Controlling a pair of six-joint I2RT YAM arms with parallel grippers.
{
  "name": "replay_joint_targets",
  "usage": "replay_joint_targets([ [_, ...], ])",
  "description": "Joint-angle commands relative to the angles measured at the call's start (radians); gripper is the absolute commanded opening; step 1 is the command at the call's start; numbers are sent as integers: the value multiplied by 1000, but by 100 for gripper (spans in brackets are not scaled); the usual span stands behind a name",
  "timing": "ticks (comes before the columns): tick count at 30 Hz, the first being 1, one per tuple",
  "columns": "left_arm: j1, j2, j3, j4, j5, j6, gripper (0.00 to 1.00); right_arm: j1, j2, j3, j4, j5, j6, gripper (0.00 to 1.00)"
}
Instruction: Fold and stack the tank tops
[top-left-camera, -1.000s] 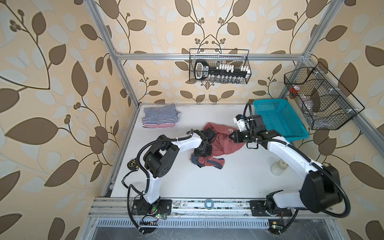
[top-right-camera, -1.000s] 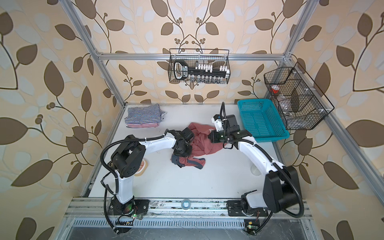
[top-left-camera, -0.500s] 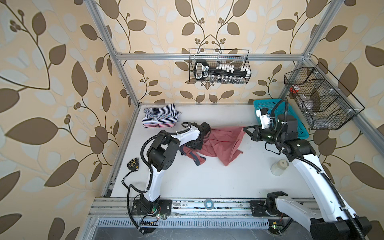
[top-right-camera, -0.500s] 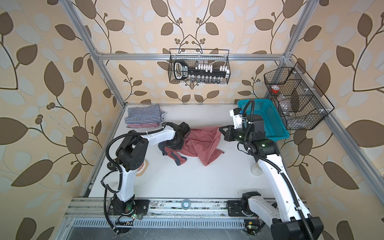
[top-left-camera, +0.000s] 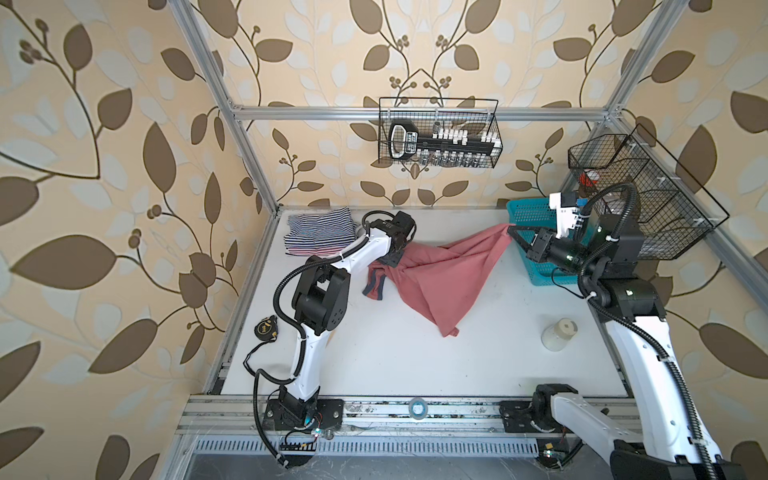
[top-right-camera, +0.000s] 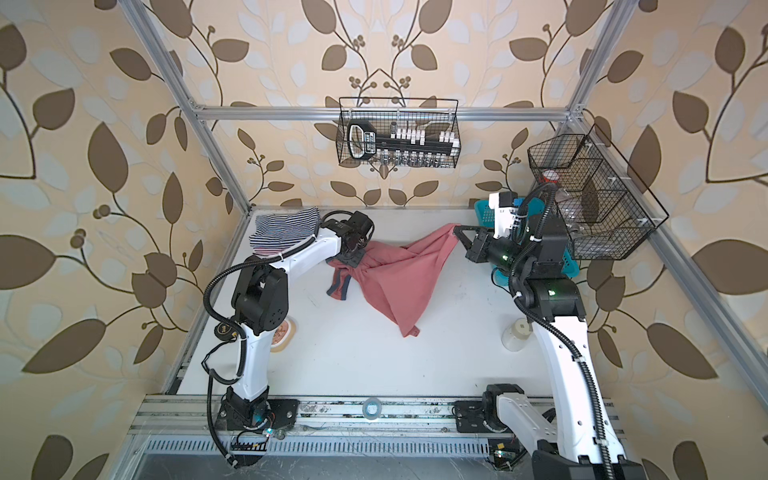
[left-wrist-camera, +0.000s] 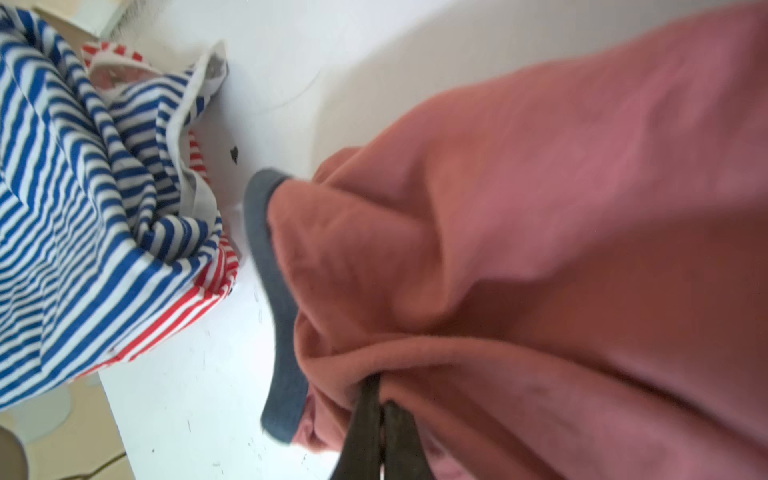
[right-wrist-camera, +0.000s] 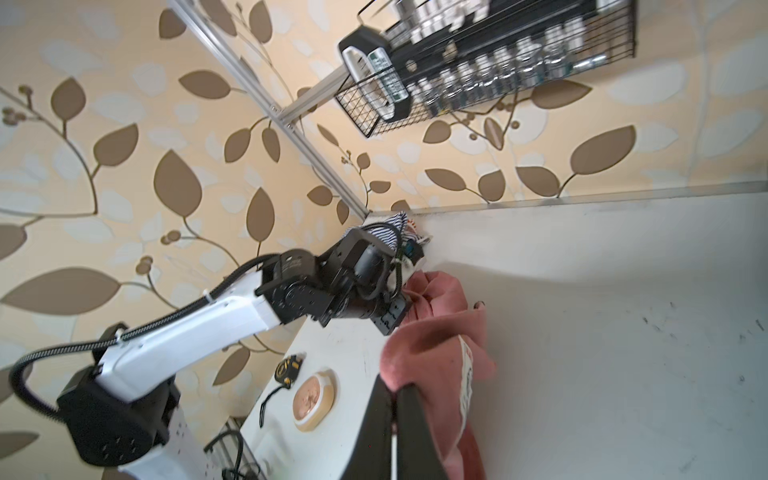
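Two grippers, one garment: the left gripper (top-left-camera: 394, 258) is clamped on the dusty red tank top (top-left-camera: 440, 276) at its grey-blue-trimmed end, and the right gripper (top-left-camera: 512, 228) is pinched shut on the opposite corner. The cloth stretches between them across the table (top-left-camera: 415, 374), sagging toward the front edge. The folded striped tops (top-left-camera: 320, 232) sit just beside the left gripper, so that arm looks nearer the stack.

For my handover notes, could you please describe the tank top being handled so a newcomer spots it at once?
On the white table, the dusty red tank top hangs stretched between the left gripper and right gripper. Unlike the folded striped tops in the far left corner, it is unstriped, with grey-blue trim.
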Motion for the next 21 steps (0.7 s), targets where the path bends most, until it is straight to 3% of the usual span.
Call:
replay_joint_targets([
  [1, 2, -98, 1, 25, 22, 45, 0, -58, 74, -65, 92, -19, 54, 0],
  [5, -17, -195, -37, 47, 75, -24, 20, -94, 167, -79, 159, -23, 95, 0],
  [8, -78, -297, -121, 89, 120, -97, 30, -95, 223, -82, 242, -27, 157, 0],
  [13, -175, -398, -303, 154, 260, -289, 32, -99, 293, -74, 297, 3, 200, 0],
  [19, -243, -332, -398, 179, 394, -495, 30, -99, 344, -71, 334, 4, 230, 0],
  [21, -269, -292, -392, 187, 397, -537, 34, -99, 348, -73, 336, 1, 228, 0],
])
